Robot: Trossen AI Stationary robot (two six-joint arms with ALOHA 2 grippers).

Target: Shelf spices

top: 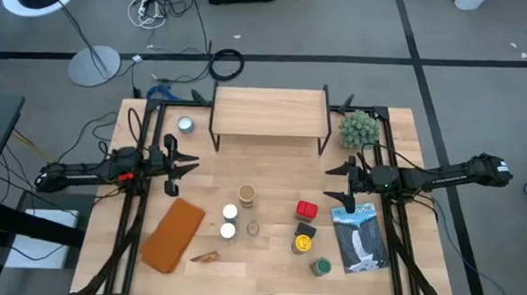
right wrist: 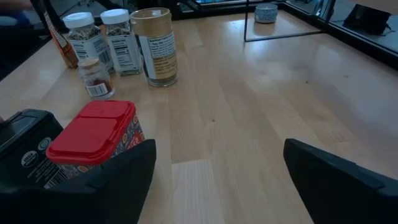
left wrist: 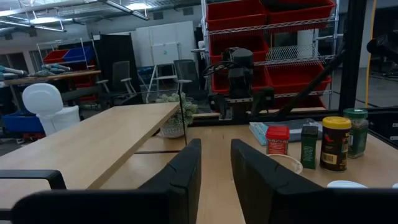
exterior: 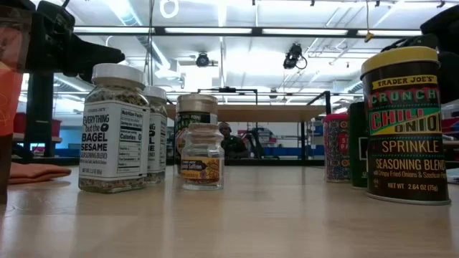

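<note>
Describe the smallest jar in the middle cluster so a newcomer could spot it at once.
Start at the wooden shelf at the table's far edge and come toward the near edge to the cluster of jars. Beside the two white-capped jars stands a tiny clear glass jar, shorter than its neighbours and the only one with a see-through top.

A: What lies past the left gripper [left wrist: 214,168]?
B: Its jaws stand slightly apart, holding nothing; the shelf [left wrist: 93,140] runs alongside; a spiky green plant [left wrist: 177,112] sits beyond it.
A: And the spices?
B: A red-topped tin [left wrist: 277,139], a dark box [left wrist: 309,146], a yellow-lidded jar [left wrist: 336,143] on the tabletop [left wrist: 217,146].
</note>
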